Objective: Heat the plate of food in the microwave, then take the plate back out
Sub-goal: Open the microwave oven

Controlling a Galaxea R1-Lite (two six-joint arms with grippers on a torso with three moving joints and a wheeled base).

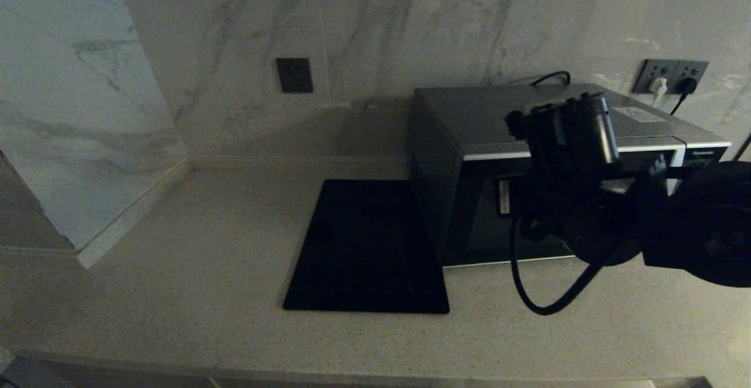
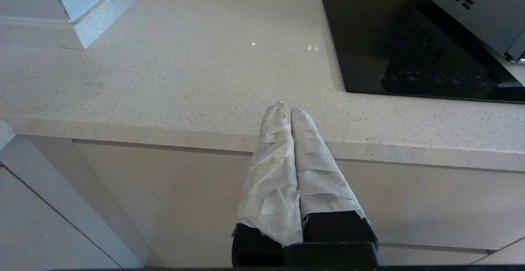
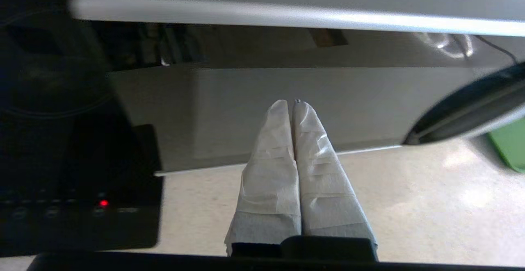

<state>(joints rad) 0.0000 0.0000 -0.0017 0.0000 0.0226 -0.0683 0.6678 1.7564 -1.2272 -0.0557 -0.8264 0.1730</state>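
**Right arm squares up to the closed microwave door**

The right gripper (image 3: pixel 293 103) hangs in front of the microwave (image 1: pixel 469 135), its wrapped fingers (image 3: pixel 275 148) pressed together and holding nothing. The dark glass door (image 3: pixel 287 107) lies straight ahead of the fingertips, near but, as far as I can tell, not touching. The door looks shut, so I judge opening it is the step in hand, and this arm is far nearer than the other.

The left gripper (image 2: pixel 289 109) is parked off the bench's (image 2: pixel 164 78) front edge, fingers shut and empty.

The plate of food is not in sight anywhere; only a sliver of something green (image 3: pixel 510 146) shows on the bench past the microwave's far side. A black glass cooktop lies just beside the microwave's left flank, and the arm's own cable (image 1: pixel 545 300) loops below the door.
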